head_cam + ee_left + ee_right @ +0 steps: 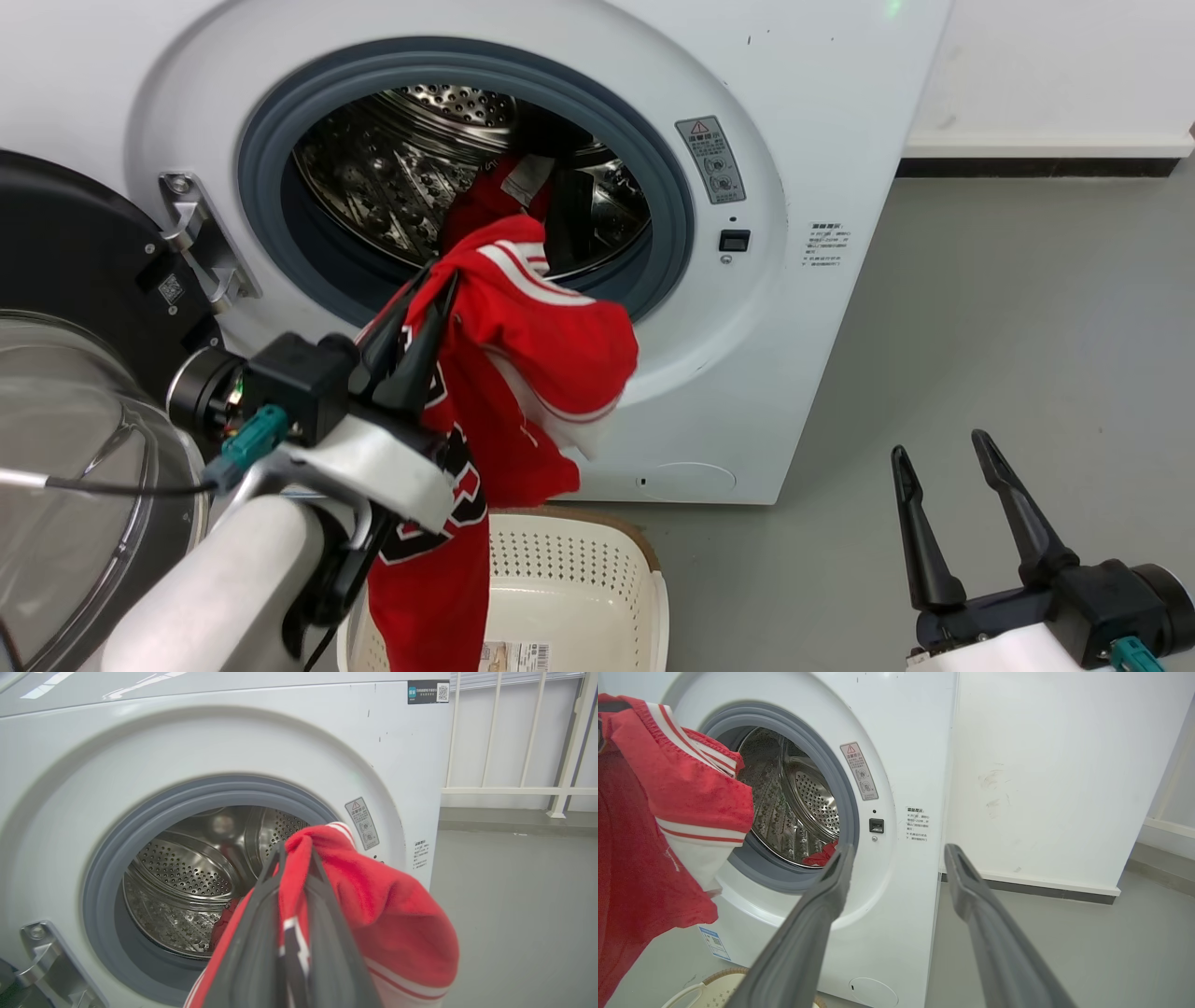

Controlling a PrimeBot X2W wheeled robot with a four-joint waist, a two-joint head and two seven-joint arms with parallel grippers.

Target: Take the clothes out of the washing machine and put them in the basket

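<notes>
My left gripper (446, 273) is shut on a red garment (532, 345) with white stripe trim, held in front of the washing machine (803, 140) opening. The cloth hangs down over the cream basket (644, 579) on the floor below. In the left wrist view the fingers (322, 933) pinch the red fabric (387, 924). More red clothes (490, 196) lie inside the steel drum (392, 177). My right gripper (938, 448) stands open and empty at the lower right, away from the washer. The right wrist view shows the hanging garment (658, 826) at the left, and the basket rim (714, 984).
The round glass door (84, 392) is swung open at the left, close to my left arm. Grey floor (1008, 355) stretches to the right of the washer, with a white wall (1055, 65) behind it.
</notes>
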